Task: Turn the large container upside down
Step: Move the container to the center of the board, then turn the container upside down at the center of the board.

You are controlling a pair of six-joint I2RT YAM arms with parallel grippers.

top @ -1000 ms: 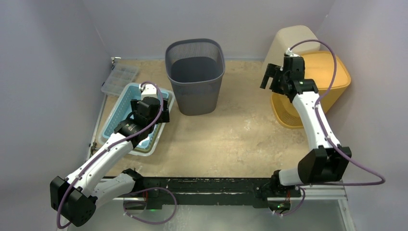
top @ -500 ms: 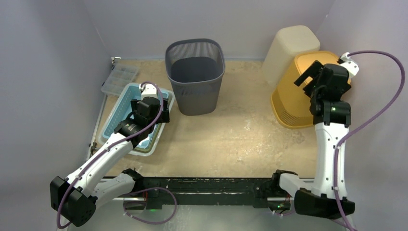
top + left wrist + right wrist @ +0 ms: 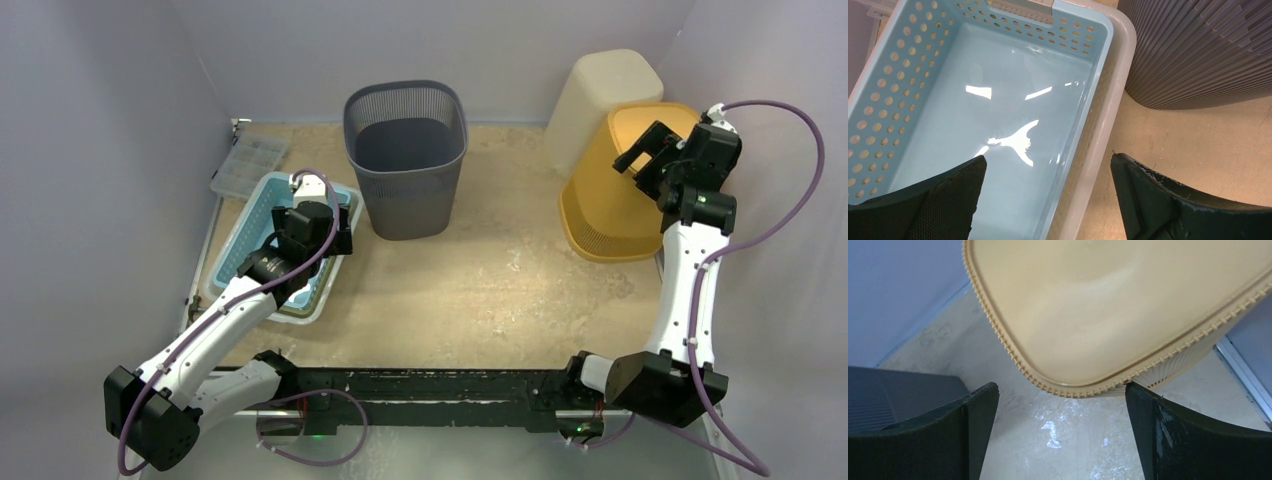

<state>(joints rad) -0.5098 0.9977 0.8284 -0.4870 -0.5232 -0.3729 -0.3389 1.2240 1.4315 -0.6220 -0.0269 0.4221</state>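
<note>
The large yellow slatted basket [image 3: 600, 205] stands base up at the right wall, leaning a little. Its pale ribbed base [image 3: 1108, 305] fills the top of the right wrist view. My right gripper [image 3: 640, 152] hovers open and empty over its upper left side, touching nothing; bare floor shows between the fingers [image 3: 1060, 435]. My left gripper [image 3: 322, 222] is open and empty at the left, its fingers straddling the right wall of a light blue basket [image 3: 998, 115].
A grey mesh bin [image 3: 407, 155] stands upright at back centre, also seen in the left wrist view [image 3: 1198, 50]. A cream container [image 3: 605, 90] stands base up behind the yellow basket. The blue basket [image 3: 262, 215] sits in a white tray. A clear box [image 3: 247, 163] lies at far left.
The right arm swung right and up, from the basket's left side to above it. The yellow basket stayed base up. The left arm has not moved.
</note>
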